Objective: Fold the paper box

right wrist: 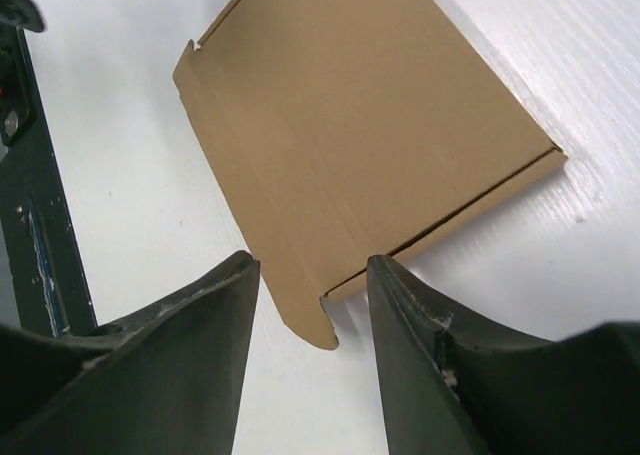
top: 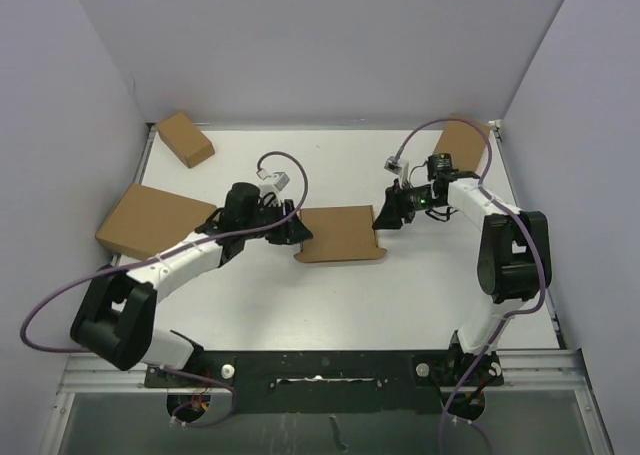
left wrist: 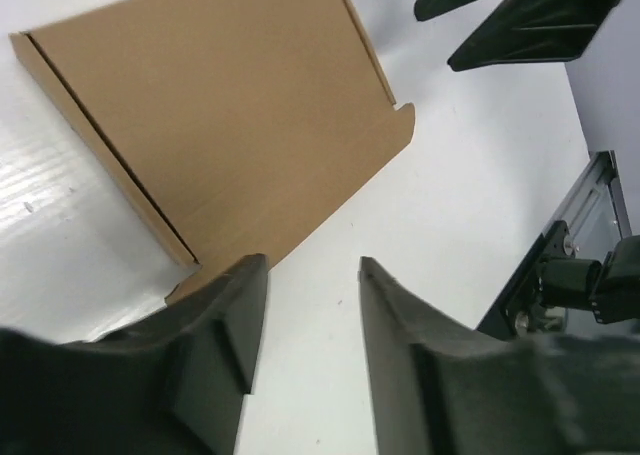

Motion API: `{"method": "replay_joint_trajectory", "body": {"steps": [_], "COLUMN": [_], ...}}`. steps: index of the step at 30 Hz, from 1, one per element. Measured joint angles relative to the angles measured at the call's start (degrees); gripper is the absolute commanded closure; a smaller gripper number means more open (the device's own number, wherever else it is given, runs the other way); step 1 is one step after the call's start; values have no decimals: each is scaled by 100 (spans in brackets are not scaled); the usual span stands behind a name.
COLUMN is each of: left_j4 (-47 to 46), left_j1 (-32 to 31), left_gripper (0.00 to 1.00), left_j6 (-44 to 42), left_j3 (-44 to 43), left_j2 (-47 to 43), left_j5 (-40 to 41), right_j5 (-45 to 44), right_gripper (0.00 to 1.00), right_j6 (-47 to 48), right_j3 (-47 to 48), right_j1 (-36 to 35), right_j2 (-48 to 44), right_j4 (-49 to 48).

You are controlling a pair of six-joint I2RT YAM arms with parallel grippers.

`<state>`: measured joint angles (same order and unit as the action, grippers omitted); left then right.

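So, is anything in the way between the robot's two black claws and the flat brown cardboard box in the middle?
No, nothing visible. The left gripper sits at the flat brown cardboard box's left edge and the right gripper at its right edge, with only bare white table between.

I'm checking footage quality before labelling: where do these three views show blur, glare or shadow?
Top external: evenly lit and sharp, faint shadow at the paper box. Left wrist: the left gripper, up close, is blurred, the box sharp, a pale sheen on the table. Right wrist: the right gripper is soft, the box crisp, without glare.
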<state>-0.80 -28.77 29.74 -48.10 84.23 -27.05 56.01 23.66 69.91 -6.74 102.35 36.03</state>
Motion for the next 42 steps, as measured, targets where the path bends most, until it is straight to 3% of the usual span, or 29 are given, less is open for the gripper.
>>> {"method": "replay_joint_trajectory", "body": {"steps": [1,8,10,19,31,42], "left_j4": [-184,-1526,-1818,-2833,-2815,-2924], "left_j1": [0,2,2,181,317,452], "left_gripper": [48,14,9,9,10,11], "left_j6": [-11,4,52,590,1012,1303], "left_j3": [197,1840,2149,2516,2317,2103], "left_j2": [-229,-1069,-1080,-955,-396,216], "left_j5": [66,595,662,719,778,754], "right_j5": [28,66,66,26,-98,326], "right_gripper": [50,45,45,51,59,85], "right_j6": [-72,-717,-925,-1788,-2124,-2299], "right_j3": [-26,-155,-190,-267,-267,-151], "right_j1": [50,297,313,334,332,398], "right_j2": [-4,275,420,988,1189,1434], "right_j4": [-79,-546,-710,-1156,-1285,-1224]}}
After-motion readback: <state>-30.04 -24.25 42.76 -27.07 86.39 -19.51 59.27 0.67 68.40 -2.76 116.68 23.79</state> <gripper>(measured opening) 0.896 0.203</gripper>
